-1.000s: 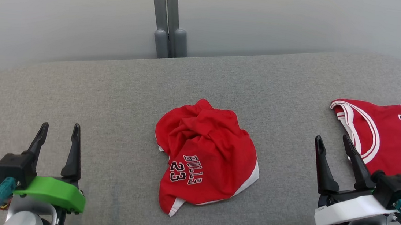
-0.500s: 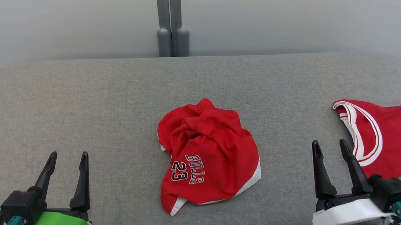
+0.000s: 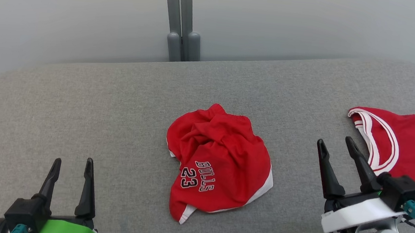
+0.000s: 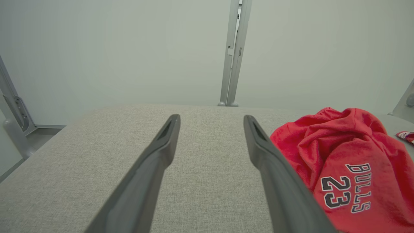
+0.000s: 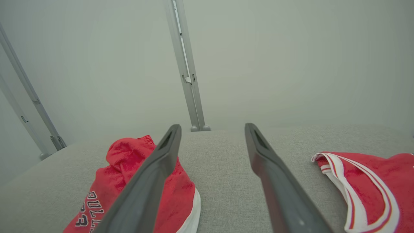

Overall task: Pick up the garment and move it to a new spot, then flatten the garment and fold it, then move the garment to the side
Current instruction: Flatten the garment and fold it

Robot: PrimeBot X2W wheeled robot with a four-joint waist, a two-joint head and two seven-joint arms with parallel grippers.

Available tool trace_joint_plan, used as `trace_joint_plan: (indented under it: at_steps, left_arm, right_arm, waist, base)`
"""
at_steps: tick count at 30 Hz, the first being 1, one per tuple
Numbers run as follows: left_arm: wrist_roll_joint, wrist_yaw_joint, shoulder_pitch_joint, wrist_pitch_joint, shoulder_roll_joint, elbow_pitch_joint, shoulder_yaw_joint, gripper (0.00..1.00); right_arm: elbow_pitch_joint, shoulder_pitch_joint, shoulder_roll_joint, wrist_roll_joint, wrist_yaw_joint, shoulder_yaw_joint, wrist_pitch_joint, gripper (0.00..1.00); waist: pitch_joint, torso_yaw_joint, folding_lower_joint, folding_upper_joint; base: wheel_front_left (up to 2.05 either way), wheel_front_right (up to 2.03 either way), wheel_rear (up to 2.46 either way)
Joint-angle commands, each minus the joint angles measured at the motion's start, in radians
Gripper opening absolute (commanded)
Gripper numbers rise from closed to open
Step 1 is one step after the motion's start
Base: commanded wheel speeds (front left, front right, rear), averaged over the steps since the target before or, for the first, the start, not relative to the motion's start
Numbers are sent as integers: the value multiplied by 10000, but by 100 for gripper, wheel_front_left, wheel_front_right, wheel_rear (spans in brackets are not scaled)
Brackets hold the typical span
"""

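Grey fabric covers the counter, which runs back to a pale wall with a grey post at its middle. The red shorts lie crumpled in a heap at the centre of the counter, well apart from both hands. The left hand hovers at the near left, fingers spread wide, holding nothing. The right hand stands at the near right, equally wide and empty, just beside the red jersey that lies flat at the right edge.

Step in hand, as judged: the first pickup has not begun, and the shorts appear to be the garment to move.

Recommended procedure:
1. Bring one hand over the heap and lower the wide fingers onto a raised fold near the far top, where the cloth stands highest.
2. Close on a single bunch of cloth, not on the flat white-trimmed hem, which offers little to pinch.
3. Lift fully clear of the counter before travelling, so that trailing cloth does not drag.
4. Keep the right hand off the jersey while it swings inward.

Legible markings: the shorts carry "BULLS" above "23" in black characters outlined in white. The jersey shows large matching letters reading "BULL", cut off by the right edge of the head view.
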Motion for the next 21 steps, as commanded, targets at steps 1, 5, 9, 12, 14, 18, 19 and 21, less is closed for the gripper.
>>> trace_joint_plan:
  at_steps: [1, 5, 9, 12, 14, 18, 19, 21]
  left_arm:
    - [71, -112, 101, -29, -58, 45, 23, 100]
    - [183, -286, -18, -28, -227, 144, 79, 100]
    - [283, -477, -237, -28, -359, 272, 94, 100]
    - [346, -592, -398, -28, -450, 361, 144, 100]
    - [394, -677, -519, -28, -497, 418, 185, 100]
    - [485, -838, -732, -28, -598, 522, 251, 100]
    - [519, -875, -785, -28, -623, 545, 254, 100]
    - [538, -925, -884, -28, -685, 579, 288, 100]
  right_arm:
    - [13, -306, -146, 89, 2, 40, -24, 100]
    - [615, -865, -439, 544, 2, 487, 110, 100]
    - [1571, -1610, -878, 1113, 2, 1033, 1066, 100]
    - [2225, -2237, -1097, 1602, 3, 1461, 2033, 100]
    - [2590, -2645, -1322, 1945, 3, 1816, 2721, 100]
    - [3347, -3371, -1671, 2591, 2, 2486, 3966, 100]
    - [3539, -3527, -1784, 2662, 2, 2589, 4219, 100]
    - [3930, -3884, -1901, 2861, 2, 2790, 4656, 100]
  waist:
    - [10, 70, 0, -1]
    - [52, 400, 0, -1]
    - [256, 936, 0, -1]
    - [483, 1414, 0, -1]
    - [630, 1707, 0, -1]
    - [886, 2237, 0, -1]
    - [948, 2364, 0, -1]
    - [1051, 2586, 0, -1]
  base:
    - [0, 0, 0]
    - [0, 0, 0]
    - [0, 0, 0]
    - [0, 0, 0]
    - [0, 0, 0]
    - [0, 0, 0]
    - [0, 0, 0]
    - [0, 0, 0]
